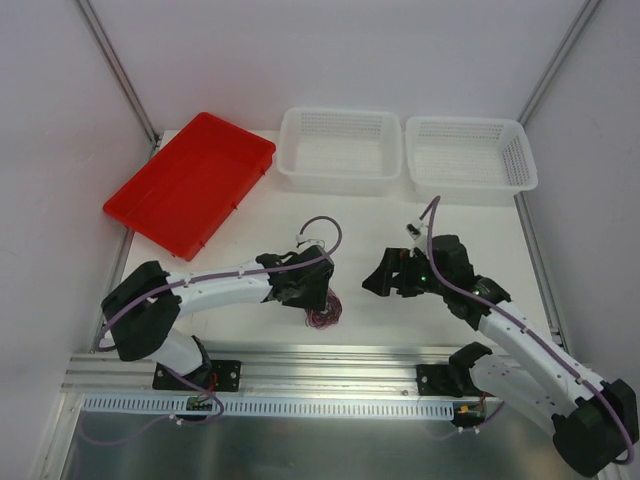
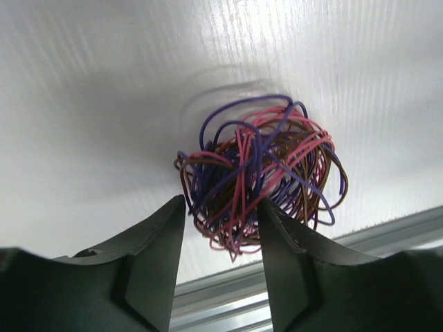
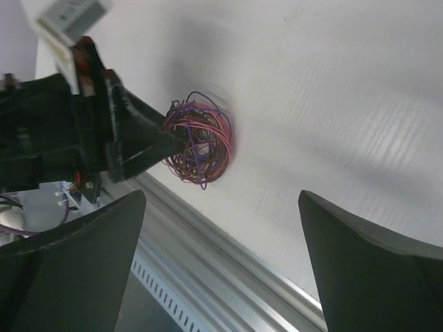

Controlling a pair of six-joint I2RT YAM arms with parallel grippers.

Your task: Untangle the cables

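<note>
Over the white counter point(image 1: 400, 320) we see the right gripper point(image 3: 221, 197) spread wide, holding nothing, apart from the tangle. The left gripper point(image 2: 221, 207) stands half open, jaws straddling the rim of the cables point(image 2: 263, 166), balled up by the counter's near edge.

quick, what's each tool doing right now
Left tool: partly open, jaws straddling the edge of the tangled ball of thin purple, pink and brown wires; no firm grip visible.
Right tool: wide open, holding nothing.
</note>
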